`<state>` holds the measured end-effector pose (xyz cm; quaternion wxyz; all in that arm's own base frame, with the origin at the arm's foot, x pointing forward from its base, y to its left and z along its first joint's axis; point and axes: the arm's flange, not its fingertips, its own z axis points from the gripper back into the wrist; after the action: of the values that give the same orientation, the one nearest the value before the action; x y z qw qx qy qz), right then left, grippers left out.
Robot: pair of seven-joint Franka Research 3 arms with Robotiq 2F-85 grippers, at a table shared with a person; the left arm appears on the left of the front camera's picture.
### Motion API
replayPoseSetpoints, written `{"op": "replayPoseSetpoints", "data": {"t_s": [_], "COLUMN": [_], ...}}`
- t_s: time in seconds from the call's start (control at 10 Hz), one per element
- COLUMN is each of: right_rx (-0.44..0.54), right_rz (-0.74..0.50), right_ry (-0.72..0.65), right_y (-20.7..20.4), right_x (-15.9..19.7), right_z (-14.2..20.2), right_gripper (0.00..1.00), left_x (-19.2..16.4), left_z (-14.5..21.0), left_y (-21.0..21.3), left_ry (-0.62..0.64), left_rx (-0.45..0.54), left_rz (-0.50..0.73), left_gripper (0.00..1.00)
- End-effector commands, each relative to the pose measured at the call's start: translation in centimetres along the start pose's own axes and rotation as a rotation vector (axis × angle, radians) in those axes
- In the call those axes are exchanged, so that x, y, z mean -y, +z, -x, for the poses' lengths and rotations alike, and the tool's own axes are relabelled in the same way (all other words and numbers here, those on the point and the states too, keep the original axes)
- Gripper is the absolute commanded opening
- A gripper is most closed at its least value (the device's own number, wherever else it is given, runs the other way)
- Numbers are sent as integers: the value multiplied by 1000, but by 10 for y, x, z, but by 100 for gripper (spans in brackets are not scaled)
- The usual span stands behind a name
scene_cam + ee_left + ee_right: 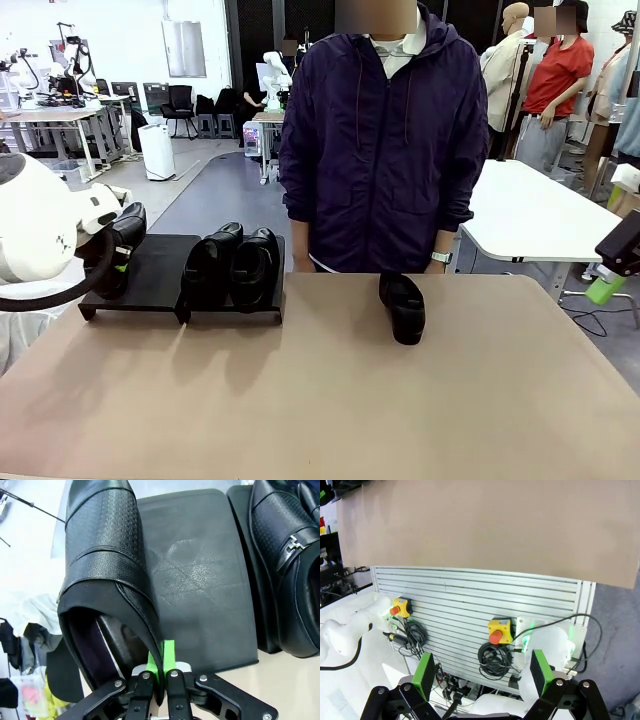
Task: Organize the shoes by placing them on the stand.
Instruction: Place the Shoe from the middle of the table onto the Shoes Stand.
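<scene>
Pinching the heel rim of a glossy black leather slip-on shoe (pixel 105 555) between its green pads (pixel 170 656), the robot's left gripper (pixel 162 652) holds that shoe at the left end of the low matte-black rectangular stand (pixel 160 268). The stand sits at about ten o'clock on the beige table (pixel 320 400). We cannot tell whether the sole touches the platform. In the left wrist view the toe points to twelve o'clock, and bare stand lies at the shoe's three o'clock.

Farther right, we see a second shoe (pixel 210 265) and a third shoe (pixel 256 262), both glossy black, standing side by side and touching on the stand's right half. One of them carries a silver buckle (pixel 294 545).

A fourth shoe (pixel 403 305) of the same kind lies alone on the table at about one o'clock. It is well apart from the stand and just in front of a person in a dark purple zip jacket (pixel 380 140) at the far edge.

At three o'clock, beyond the table's right edge, the right gripper (pixel 610 282) hangs with its jaws spread wide and nothing between them.
</scene>
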<state>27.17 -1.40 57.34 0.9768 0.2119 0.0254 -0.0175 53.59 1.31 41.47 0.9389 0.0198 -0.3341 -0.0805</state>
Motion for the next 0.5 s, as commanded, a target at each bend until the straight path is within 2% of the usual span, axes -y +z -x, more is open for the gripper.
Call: {"op": "replayPoseSetpoints", "data": {"t_s": [0.0, 0.2, 0.3, 0.4], "right_rx": [-4, -4, -4, -4], "right_rz": [-18, -18, -18, -18], "right_ry": [25, 25, 25, 25], "right_y": [4, 4, 4, 4], "right_x": [-1, -1, -1, -1], "right_z": [-1, -1, -1, -1], "right_gripper": [100, 100, 100, 100], "left_x": [-2, -3, -3, -3], "left_z": [-4, -4, -4, -4], "left_y": [5, 5, 5, 4], "left_ry": [-23, -27, -24, -30], "left_rx": [16, 17, 14, 17], "left_rz": [-8, -8, -2, -5], "left_gripper": [0, 0, 57, 100]}}
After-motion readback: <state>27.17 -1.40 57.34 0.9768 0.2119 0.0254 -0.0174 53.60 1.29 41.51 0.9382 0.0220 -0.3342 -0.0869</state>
